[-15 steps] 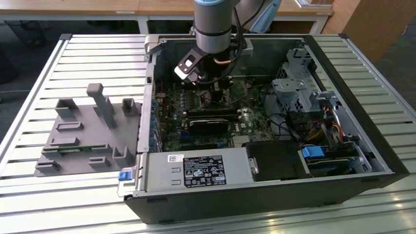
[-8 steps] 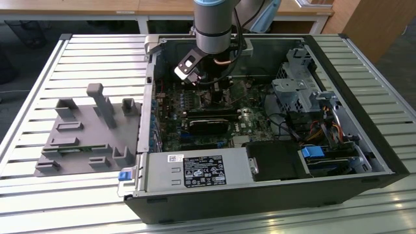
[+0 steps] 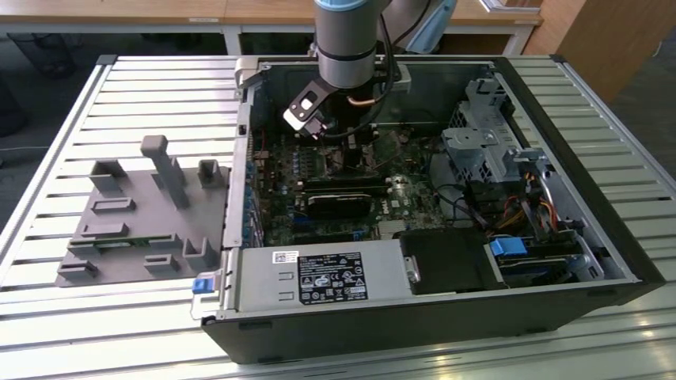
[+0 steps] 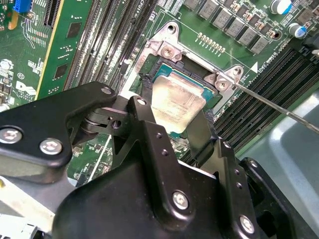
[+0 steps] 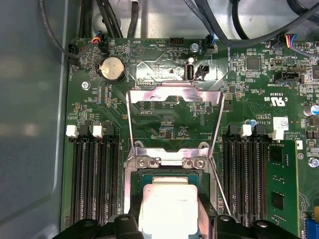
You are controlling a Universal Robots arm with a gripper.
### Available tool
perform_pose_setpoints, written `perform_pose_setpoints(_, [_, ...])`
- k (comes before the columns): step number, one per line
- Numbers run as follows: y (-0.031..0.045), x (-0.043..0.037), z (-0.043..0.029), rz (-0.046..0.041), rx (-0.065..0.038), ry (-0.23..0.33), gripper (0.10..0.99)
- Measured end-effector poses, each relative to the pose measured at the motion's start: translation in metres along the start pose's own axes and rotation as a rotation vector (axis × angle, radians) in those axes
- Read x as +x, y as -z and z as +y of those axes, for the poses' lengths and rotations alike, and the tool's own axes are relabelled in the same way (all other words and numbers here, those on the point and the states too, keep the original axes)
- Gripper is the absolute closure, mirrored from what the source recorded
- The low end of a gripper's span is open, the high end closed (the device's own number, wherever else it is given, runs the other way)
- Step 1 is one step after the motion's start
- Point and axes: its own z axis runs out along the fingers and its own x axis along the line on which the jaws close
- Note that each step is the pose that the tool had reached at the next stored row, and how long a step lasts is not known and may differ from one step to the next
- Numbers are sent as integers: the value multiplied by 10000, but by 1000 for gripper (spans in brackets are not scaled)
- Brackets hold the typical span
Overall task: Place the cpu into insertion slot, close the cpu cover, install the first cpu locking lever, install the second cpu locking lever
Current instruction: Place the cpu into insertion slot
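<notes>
Spreading across the exterior view, the slatted metal worktop (image 3: pixel 106 332) carries an open computer case (image 3: pixel 423 324) lying on its side in the middle of the frame. The arm (image 3: pixel 347 39) comes down from the upper middle of that view into the case's upper half. A grey holder block (image 3: pixel 127 229) sits on the worktop at the exterior view's left, just beside the case. A silver power supply (image 3: pixel 317 277) fills the case's lower left corner.

The green motherboard (image 5: pixel 249 84) lies flat on the case floor, with banks of black memory slots (image 5: pixel 92 179) on either side of the insertion slot. The gripper (image 4: pixel 170 115) hangs right over that slot. Its two black fingers (image 4: pixel 142 119) are closed in against opposite edges of the cpu (image 4: pixel 174 97), so the chip sits between them with its dull silver top facing up. It lies within the slot's outline, close to level. Whether it is fully seated cannot be told.

The cpu cover (image 5: pixel 149 94) stands swung open beyond the slot's screwed metal bracket (image 5: pixel 169 158), well apart from the fingers, with the board showing through its window. A thin wire locking lever (image 4: pixel 274 107) runs out from one corner of the bracket, unlatched, beside the gripper but not touching it. A coin battery (image 5: pixel 112 67) sits farther off on the board.
</notes>
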Motion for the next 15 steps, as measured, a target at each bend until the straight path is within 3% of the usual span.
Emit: perform_pose_setpoints(15, [-7,0,4,2,-1,-4,561])
